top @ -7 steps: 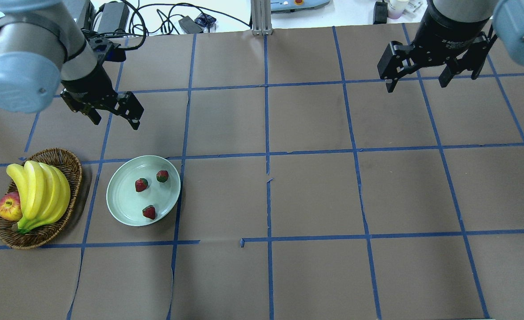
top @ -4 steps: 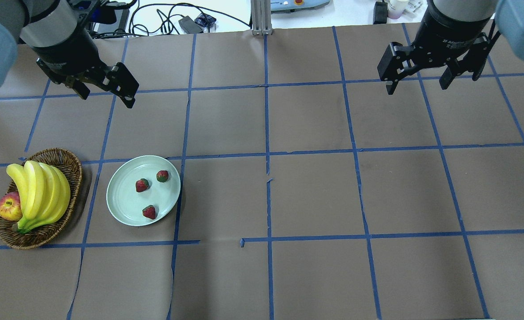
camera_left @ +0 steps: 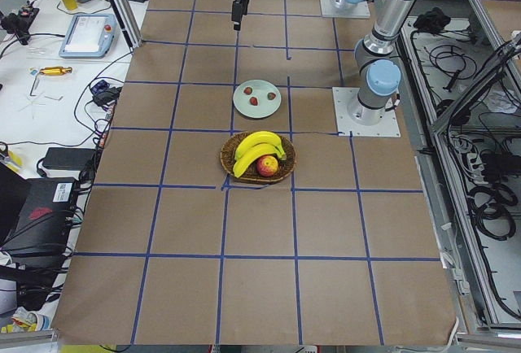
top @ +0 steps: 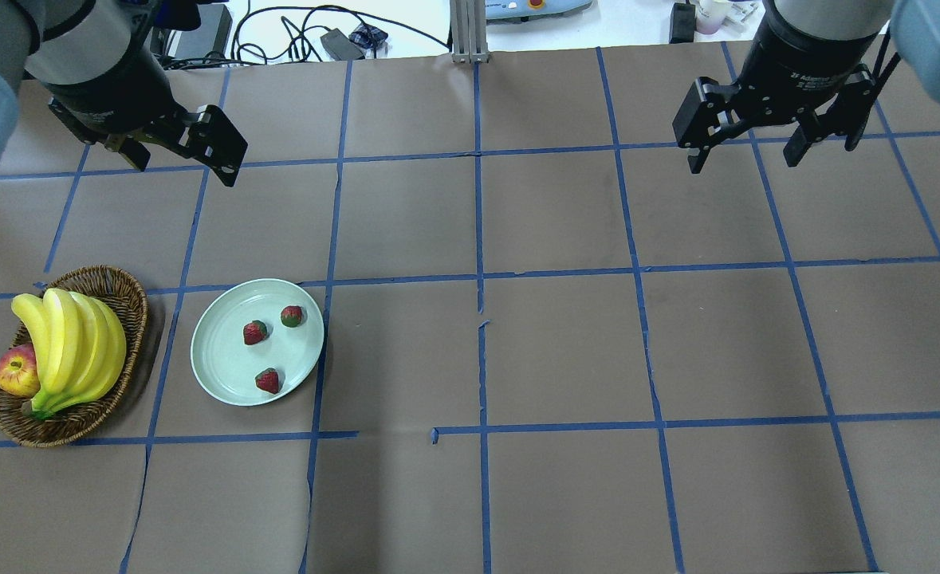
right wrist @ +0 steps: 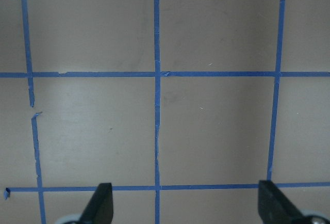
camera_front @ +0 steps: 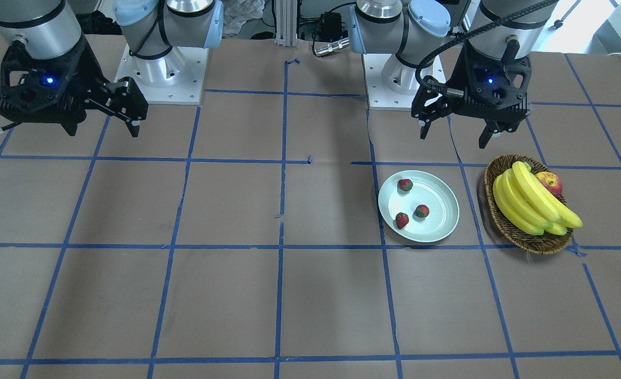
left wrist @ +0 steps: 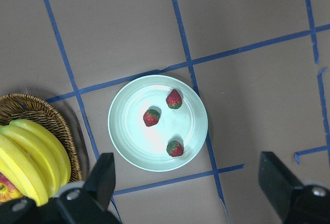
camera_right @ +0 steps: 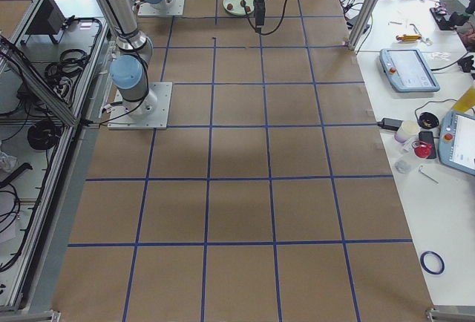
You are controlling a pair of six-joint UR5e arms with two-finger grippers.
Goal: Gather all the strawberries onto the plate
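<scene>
— Red strawberries [camera_front: 405, 185]: how many are in the plate [camera_front: 439, 202]?

— All three, seen from the front. They lie apart from each other in the pale plate, just beside the basket [camera_front: 539, 245] with the bananas [camera_front: 526, 202] and the apple [camera_front: 550, 183]. The left gripper [camera_front: 455, 136] hangs high on the far side of the plate. Its jaws are spread wide and hold nothing. The right gripper [camera_front: 102, 126] is well away at the other end, also wide open and empty.

— And from above?

— A second ago the left gripper was nearer the plate. Now it has pulled back toward the far edge. The right gripper has hardly moved. The strawberries have not moved at all.

— The side views?

— Everything is tiny there. The plate shows red dots inside, next to the basket. I cannot tell how the jaws stand from there.

— The left wrist camera?

— It looks straight down on the whole plate, with three berries inside. Its two black fingers [left wrist: 100, 175] stand far apart with nothing between them.

— The right wrist camera?

— Only brown paper [right wrist: 216, 126] and blue tape [right wrist: 156, 28] show between its open fingers.

— So what does that mean?

— I think the job is done. No berry lies on the table, and the left arm looks like it is backing off.
</scene>
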